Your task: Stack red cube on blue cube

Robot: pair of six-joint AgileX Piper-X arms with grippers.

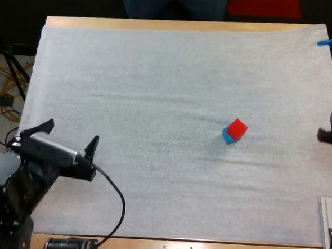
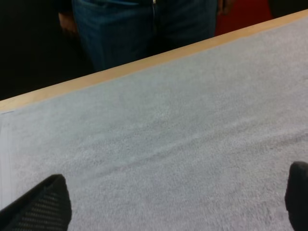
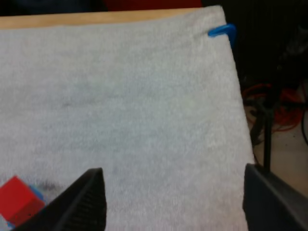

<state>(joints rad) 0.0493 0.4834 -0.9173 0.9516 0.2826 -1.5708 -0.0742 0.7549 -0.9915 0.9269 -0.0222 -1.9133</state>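
- Seen from the high camera, the red cube (image 1: 237, 129) rests on the blue cube (image 1: 227, 138) at about 3 o'clock from the middle of the white mat (image 1: 157, 90). A sliver of blue shows at the red cube's 7 o'clock side.
- My left end effector (image 1: 69, 134) hangs over the mat's 8 o'clock corner, well apart from the cubes. Its fingers are spread wide and carry nothing.
- My right end effector (image 3: 173, 192) sits at the mat's 3 o'clock edge. Its fingers also stand wide apart and empty, with the red cube just outside one of them in the right wrist view.
- By my reading the stack is made, and both arms are clear of it.
- The red cube looks small, rigid and light, with flat faces. If it needed squaring up, I would take it by two opposite side faces at mid-height and close gently, since a nudge could tip it off the blue one.
- A person's legs (image 2: 144, 29) stand at 12 o'clock, beyond the counter (image 1: 161, 25).
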